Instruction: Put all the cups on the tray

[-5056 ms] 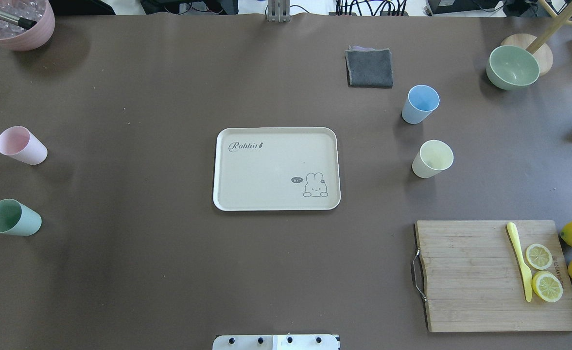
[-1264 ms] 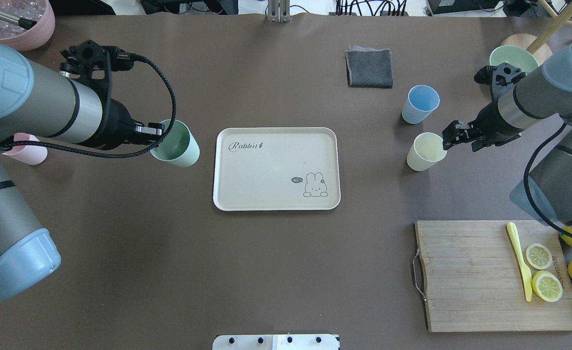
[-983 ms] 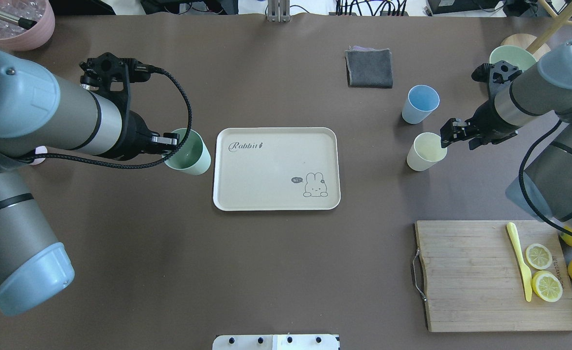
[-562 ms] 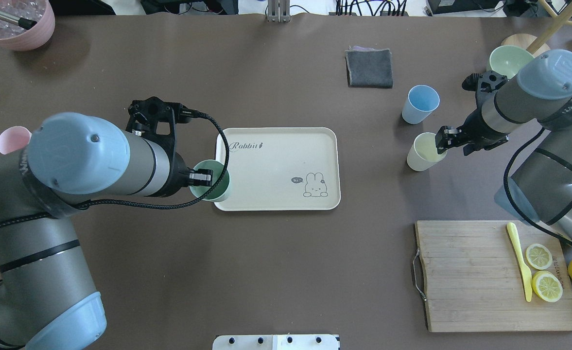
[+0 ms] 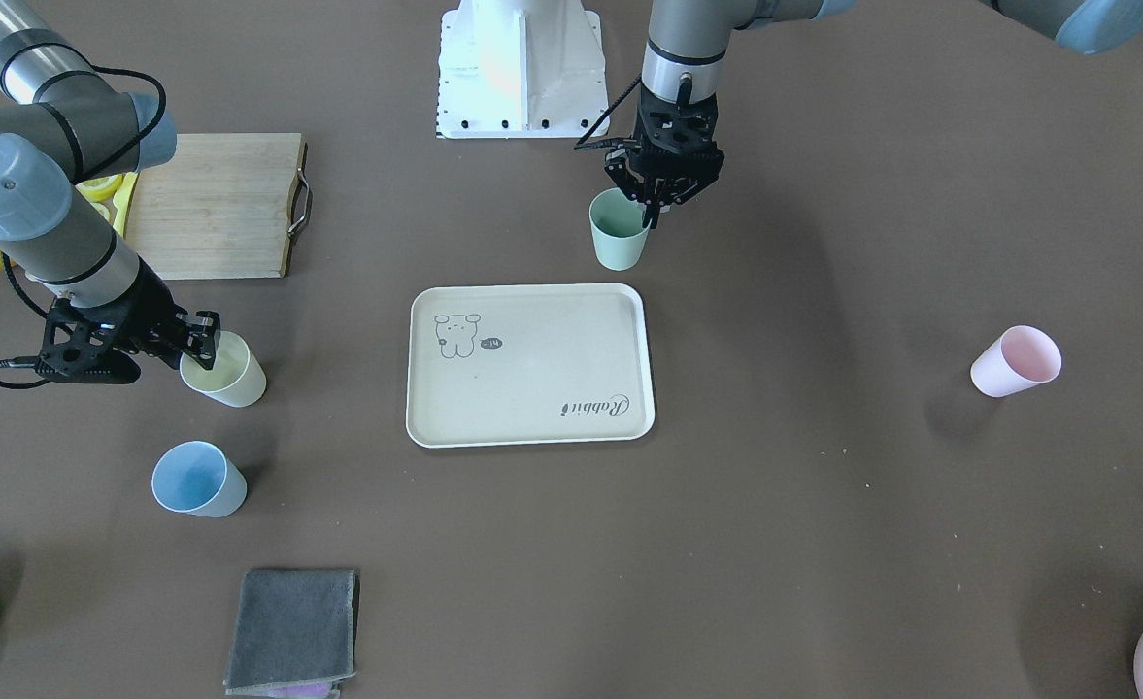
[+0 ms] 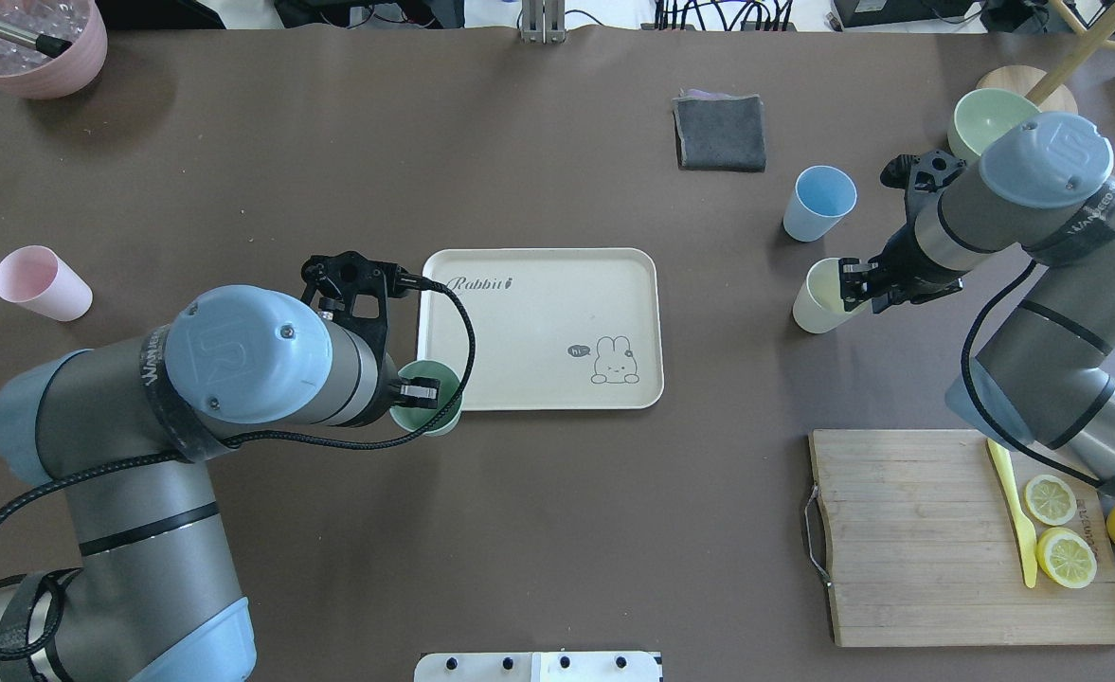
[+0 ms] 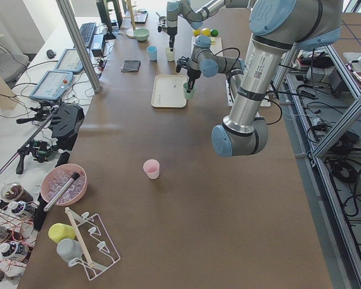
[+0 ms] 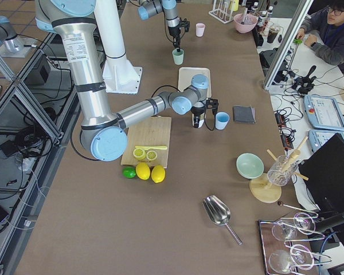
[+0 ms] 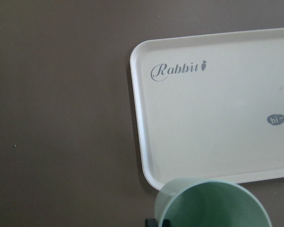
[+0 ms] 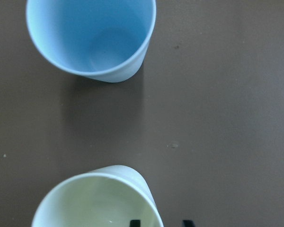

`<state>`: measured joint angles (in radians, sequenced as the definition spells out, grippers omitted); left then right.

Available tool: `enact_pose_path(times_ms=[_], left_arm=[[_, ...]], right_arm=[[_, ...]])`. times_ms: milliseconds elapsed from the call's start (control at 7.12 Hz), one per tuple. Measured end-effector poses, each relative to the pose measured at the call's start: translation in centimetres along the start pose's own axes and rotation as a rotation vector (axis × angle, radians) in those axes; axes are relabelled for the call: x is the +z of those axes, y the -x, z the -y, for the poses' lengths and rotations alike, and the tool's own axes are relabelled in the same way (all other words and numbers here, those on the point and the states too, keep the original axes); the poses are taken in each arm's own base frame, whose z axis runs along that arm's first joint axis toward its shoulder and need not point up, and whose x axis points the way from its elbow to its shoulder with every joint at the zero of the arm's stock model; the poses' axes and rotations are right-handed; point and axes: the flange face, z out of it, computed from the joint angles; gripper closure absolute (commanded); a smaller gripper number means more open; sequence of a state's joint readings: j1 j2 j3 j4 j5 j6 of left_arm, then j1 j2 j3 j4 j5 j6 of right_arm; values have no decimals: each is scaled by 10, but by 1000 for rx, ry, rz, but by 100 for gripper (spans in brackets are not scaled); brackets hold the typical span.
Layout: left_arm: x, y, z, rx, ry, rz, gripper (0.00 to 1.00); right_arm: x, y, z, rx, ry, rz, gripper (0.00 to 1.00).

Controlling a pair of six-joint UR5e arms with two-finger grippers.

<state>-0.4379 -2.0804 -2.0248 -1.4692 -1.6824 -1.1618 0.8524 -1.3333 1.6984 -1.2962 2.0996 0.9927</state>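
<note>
My left gripper [image 6: 422,392] is shut on the rim of the mint green cup [image 6: 431,414] and holds it upright at the tray's near left corner. In the front view this cup [image 5: 618,231] is just off the cream tray [image 5: 532,364] on my side. Nothing stands on the tray [image 6: 538,327]. My right gripper [image 6: 849,289] is open and straddles the rim of the pale yellow cup [image 6: 818,301]; the right wrist view shows one finger [image 10: 135,222] inside it and one outside. The light blue cup [image 6: 819,202] stands behind it. The pink cup [image 6: 41,282] stands far left.
A grey cloth [image 6: 720,133] lies behind the tray on the right. A pale-green bowl [image 6: 983,116] is at the far right, a mauve pot [image 6: 31,43] at the far left corner. A wooden cutting board [image 6: 908,540] with lemon slices and a yellow knife is near right.
My left gripper carried the mint green cup from the left side to the right, to the tray's near left corner. My right gripper moved left onto the yellow cup's rim.
</note>
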Motion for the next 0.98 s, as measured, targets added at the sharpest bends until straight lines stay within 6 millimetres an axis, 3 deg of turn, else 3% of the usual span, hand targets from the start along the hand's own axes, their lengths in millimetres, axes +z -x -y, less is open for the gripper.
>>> enact_pose_path(times_ms=[140, 281, 421, 562, 843, 983], left_arm=[[-11, -7, 15, -9, -8, -26, 100], [-19, -3, 37, -29, -7, -37, 100], [-14, 4, 58, -39, 1, -34, 100], [0, 8, 74, -38, 1, -29, 100], [28, 10, 89, -38, 2, -20, 100], [40, 10, 92, -39, 5, -15, 100]], right_arm=[[-1, 1, 0, -1, -1, 2, 72], [-1, 2, 0, -1, -1, 3, 73], [-2, 2, 0, -2, -2, 4, 75], [-3, 3, -1, -3, -4, 5, 80], [-5, 5, -1, -6, -5, 9, 100], [-6, 6, -2, -8, -6, 11, 100]])
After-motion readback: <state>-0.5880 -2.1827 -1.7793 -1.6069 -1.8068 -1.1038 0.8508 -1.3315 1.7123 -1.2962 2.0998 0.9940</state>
